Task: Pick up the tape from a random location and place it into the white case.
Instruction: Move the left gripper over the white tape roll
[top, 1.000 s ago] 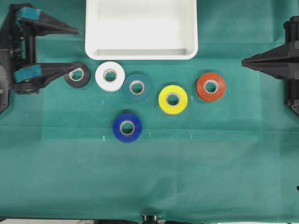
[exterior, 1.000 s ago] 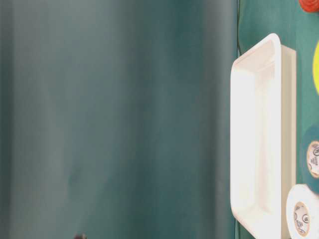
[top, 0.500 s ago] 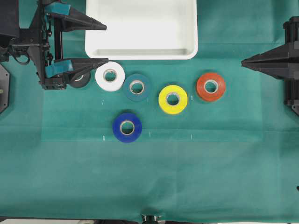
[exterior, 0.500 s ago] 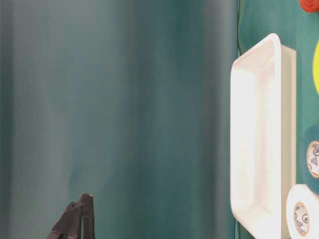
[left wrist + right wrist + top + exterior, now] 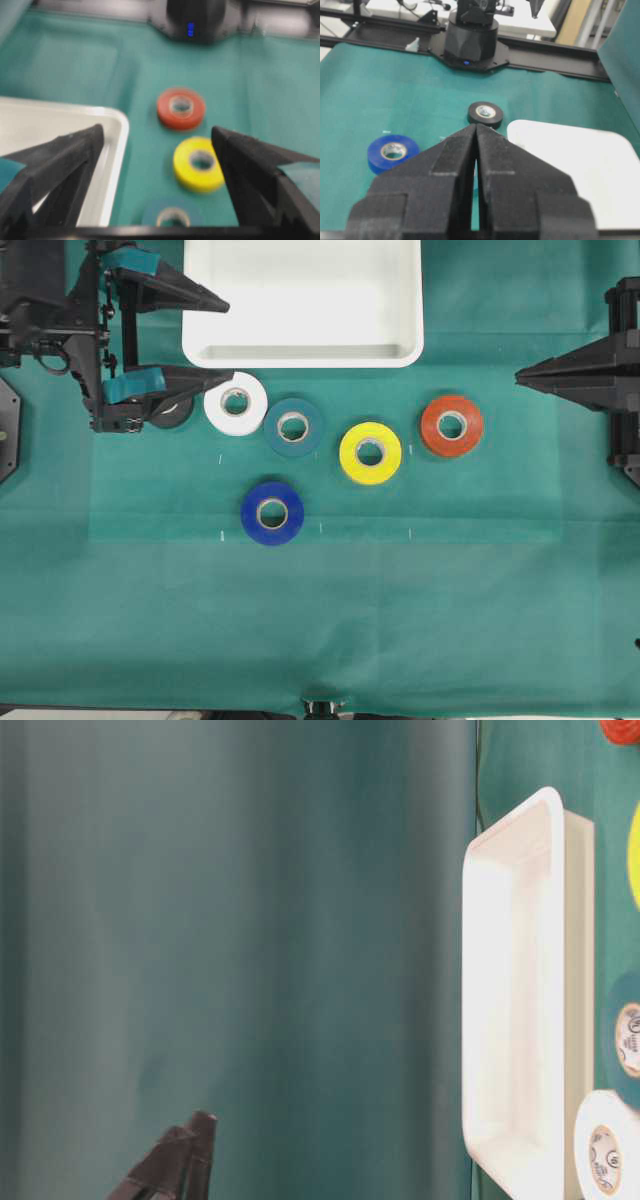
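Tape [image 5: 236, 403] well below left tool [image 5: 226, 340]

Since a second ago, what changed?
The left hand swung in from the left edge toward the white tape, jaws wide open, holding nothing. Its lower finger now covers part of the black roll. Rolls, case and right hand stayed put.

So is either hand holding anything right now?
No. The left hand is open and empty above the green cloth; the right hand is shut on nothing.
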Available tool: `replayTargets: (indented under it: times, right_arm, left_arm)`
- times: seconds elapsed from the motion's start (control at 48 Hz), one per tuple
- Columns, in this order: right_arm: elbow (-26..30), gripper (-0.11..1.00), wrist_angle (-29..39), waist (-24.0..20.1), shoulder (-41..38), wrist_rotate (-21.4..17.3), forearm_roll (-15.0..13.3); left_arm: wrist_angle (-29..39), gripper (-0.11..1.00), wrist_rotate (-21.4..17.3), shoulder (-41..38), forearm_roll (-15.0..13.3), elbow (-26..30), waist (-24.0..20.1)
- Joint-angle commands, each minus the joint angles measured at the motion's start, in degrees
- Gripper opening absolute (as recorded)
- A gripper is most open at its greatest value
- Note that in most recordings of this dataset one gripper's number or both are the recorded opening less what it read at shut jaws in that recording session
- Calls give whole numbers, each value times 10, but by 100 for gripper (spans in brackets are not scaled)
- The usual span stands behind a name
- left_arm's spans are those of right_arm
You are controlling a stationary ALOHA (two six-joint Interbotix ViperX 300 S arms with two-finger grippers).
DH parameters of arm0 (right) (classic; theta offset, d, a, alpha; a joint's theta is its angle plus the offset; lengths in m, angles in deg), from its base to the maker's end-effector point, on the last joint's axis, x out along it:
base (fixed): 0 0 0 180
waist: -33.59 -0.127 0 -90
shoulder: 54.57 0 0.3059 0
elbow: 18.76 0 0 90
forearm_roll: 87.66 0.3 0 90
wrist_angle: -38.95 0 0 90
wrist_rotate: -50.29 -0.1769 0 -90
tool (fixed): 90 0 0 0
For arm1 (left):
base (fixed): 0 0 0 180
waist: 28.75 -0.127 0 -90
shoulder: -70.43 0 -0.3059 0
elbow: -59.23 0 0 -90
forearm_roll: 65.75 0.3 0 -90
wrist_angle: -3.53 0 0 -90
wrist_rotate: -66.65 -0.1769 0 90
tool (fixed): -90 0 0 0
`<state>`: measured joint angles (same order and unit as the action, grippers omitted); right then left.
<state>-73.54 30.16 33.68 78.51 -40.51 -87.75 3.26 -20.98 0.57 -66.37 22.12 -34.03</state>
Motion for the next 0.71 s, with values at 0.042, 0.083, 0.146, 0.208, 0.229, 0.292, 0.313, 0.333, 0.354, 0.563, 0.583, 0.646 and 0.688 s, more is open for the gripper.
replayTargets:
  times: [0.042, 0.083, 0.146, 0.208, 0.229, 0.292, 0.313, 0.333, 0.354, 0.563, 0.583, 0.646, 0.688]
  right_arm:
    - [18, 0, 3, 0, -4, -1, -1]
    - [18, 0, 4, 1, -4, -1, -1]
    - [18, 0, 8, 0, -4, -2, -1]
    - [18, 0, 8, 1, -4, -2, -1]
    - [18, 0, 8, 1, -4, -2, -1]
    - [18, 0, 8, 0, -4, -2, -1]
    - [18, 0, 8, 1, -4, -2, -1]
    - [18, 0, 8, 0, -4, -2, -1]
    - [18, 0, 8, 0, -4, -2, -1]
    - [18, 0, 13, 0, -4, -2, -1]
    - [18, 0, 14, 0, -4, -3, -1]
    - [18, 0, 15, 0, -4, -3, -1]
    - [18, 0, 16, 1, -4, -3, 0]
  left_arm:
    - [109, 99, 7, -5, -1, 55, -2]
    - [143, 99, 11, -9, -1, 69, -2]
    - [191, 99, 17, -14, -1, 90, -2]
    - [234, 99, 18, -21, -1, 109, -2]
    - [248, 99, 18, -25, -1, 115, -2]
    - [296, 99, 18, -37, -1, 136, -2]
    - [309, 99, 18, -40, -1, 143, -2]
    - [322, 99, 18, -45, -1, 149, -2]
    - [336, 99, 18, -50, -1, 156, -2]
    - [431, 99, 18, -97, -1, 212, -2]
    - [435, 99, 17, -99, -1, 214, -2]
    - [443, 99, 17, -105, 0, 221, -2]
    - [446, 99, 16, -107, 0, 223, -1]
